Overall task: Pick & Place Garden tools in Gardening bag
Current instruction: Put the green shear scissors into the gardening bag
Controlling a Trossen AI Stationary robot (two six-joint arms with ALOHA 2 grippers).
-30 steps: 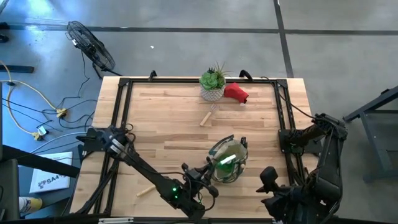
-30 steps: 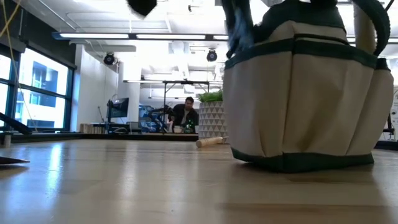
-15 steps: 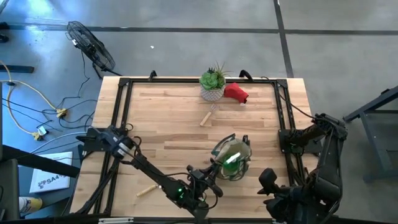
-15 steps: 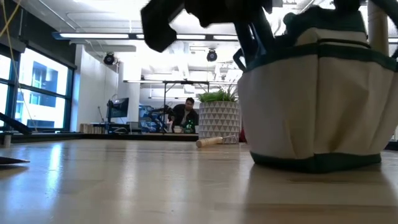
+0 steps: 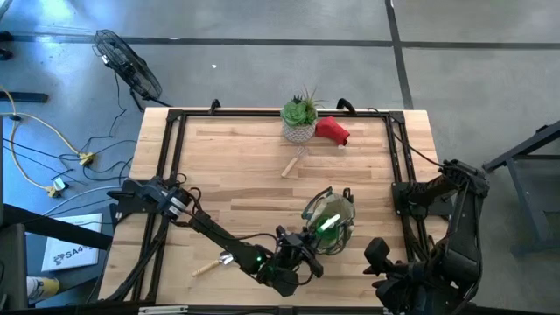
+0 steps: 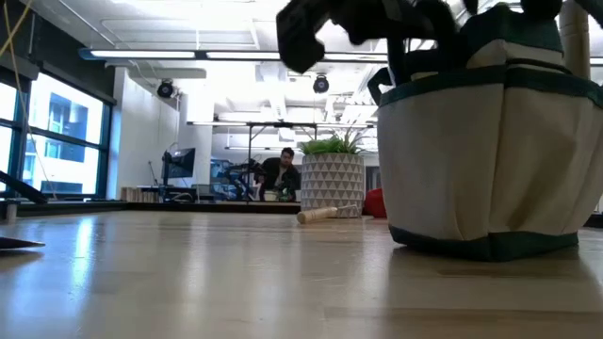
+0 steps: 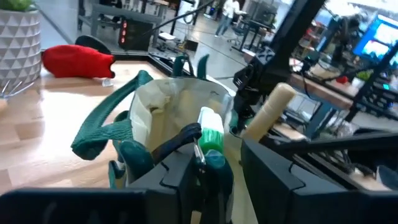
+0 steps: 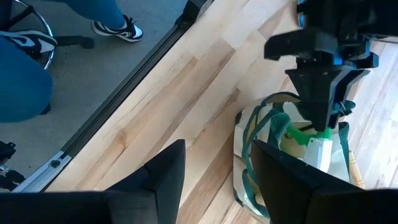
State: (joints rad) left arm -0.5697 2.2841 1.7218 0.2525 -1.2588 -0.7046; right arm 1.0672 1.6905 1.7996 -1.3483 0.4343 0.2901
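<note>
The gardening bag, tan with a dark green rim and loop handles, stands on the table's near right part. Inside it stand a green-and-white spray bottle and a wooden tool handle. My left gripper reaches level over the bag's near-left rim, its fingers slightly apart on either side of the bottle's green top. My right gripper hangs open above the table's near right corner, nothing between its fingers. A red soft item and a wooden-handled tool lie at the far side. My left gripper comes at the spray bottle's green top level, from the table's near-left side. The top stands between the two fingers with a gap on one side. Whether the other finger touches it, I cannot tell. The bottle stands upright in the bag.
A green spiky plant in a white pot stands at the far edge, next to the red item. Another wooden-handled tool lies near the front left. Bare wood spreads over the table's left and middle. A person sits far behind the table.
My left gripper has gone toward the table's right edge and a little down, over the bag's rim. The bag has slid along the table toward the right edge, staying upright.
</note>
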